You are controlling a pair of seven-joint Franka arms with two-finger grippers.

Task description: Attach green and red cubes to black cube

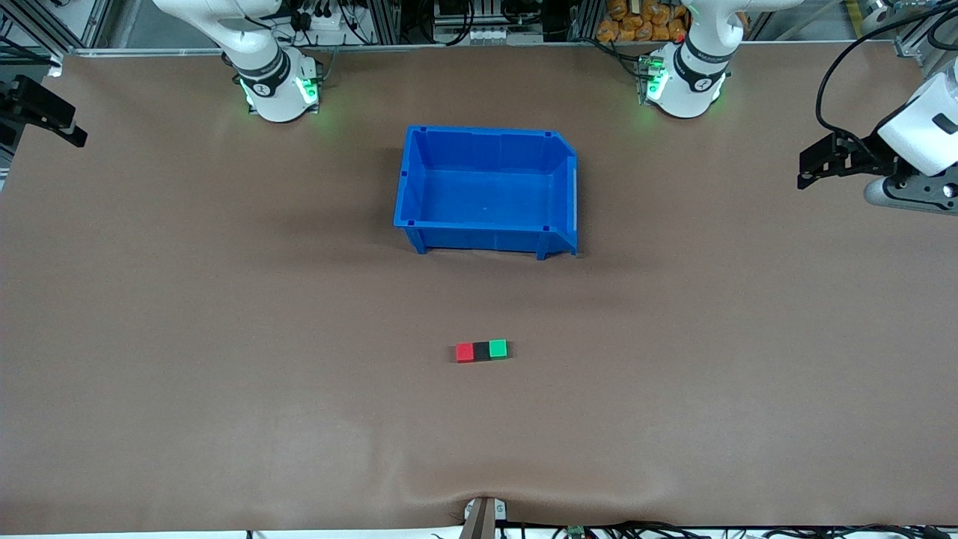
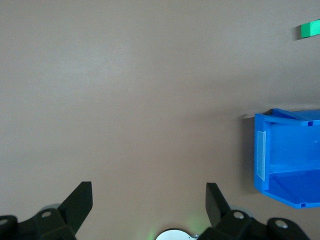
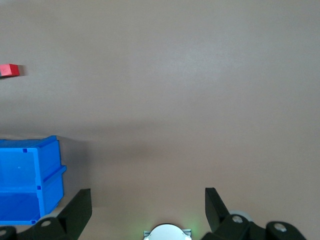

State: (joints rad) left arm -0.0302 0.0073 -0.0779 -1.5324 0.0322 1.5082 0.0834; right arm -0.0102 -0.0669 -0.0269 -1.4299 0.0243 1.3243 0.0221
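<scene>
Since the red cube (image 1: pixel 465 352), black cube (image 1: pixel 481 350) and green cube (image 1: pixel 498 348) already sit stuck in a row on the desk (image 1: pixel 224 337), nearer the camera than the blue bin (image 1: pixel 486 187), the job looks done. Both arms wait, the left pincer (image 2: pixel 149 200) and right pincer (image 3: pixel 148 202) let go wide, holding nothing, over bare desk at their own ends.

A blue bin (image 1: pixel 486 187) sits on the brown table (image 1: pixel 224 337), seemingly empty, between the arms' ends.

high front camera, two downward wrist cameras, blue bin (image 1: pixel 486 191) shared
</scene>
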